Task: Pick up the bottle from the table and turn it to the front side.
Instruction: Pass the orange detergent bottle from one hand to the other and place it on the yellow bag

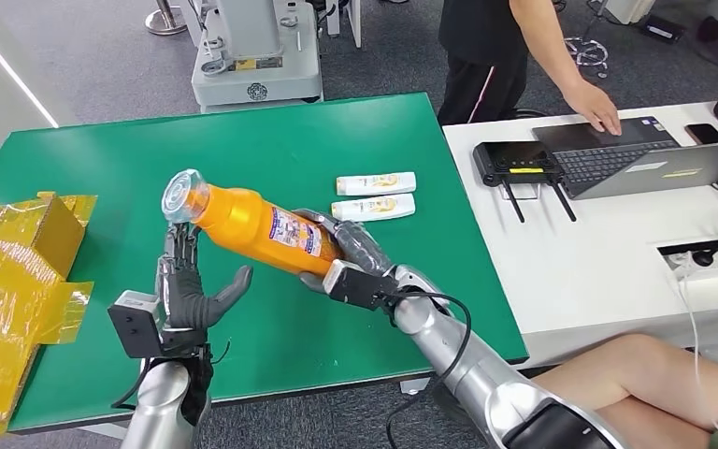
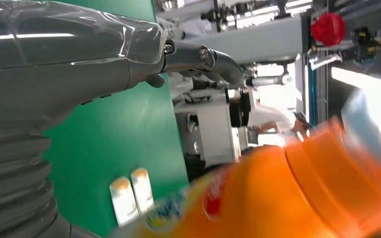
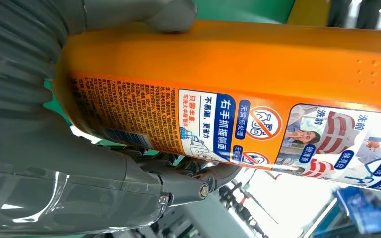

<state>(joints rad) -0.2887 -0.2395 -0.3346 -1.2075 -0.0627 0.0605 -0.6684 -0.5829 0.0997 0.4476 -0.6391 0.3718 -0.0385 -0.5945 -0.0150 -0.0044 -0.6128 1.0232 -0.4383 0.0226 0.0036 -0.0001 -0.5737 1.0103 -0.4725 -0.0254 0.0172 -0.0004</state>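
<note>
The bottle (image 1: pixel 260 224) is up off the table (image 1: pixel 243 140), so the pickup looks done and the turning is underway. The right hand (image 1: pixel 341 251) wraps its lower body, cap end tilted away toward the left hand (image 1: pixel 190 292), which waits just beside it, fingers spread, holding nothing. Next, I'd guess, comes the left hand grasping the bottle's upper part.

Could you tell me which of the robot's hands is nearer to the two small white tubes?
Right. The right hand holds the bottle just beside the white tubes; the left hand is farther off.

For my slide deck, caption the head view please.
Right hand holds the orange bottle tilted above the green table; left hand open beside the cap.
</note>
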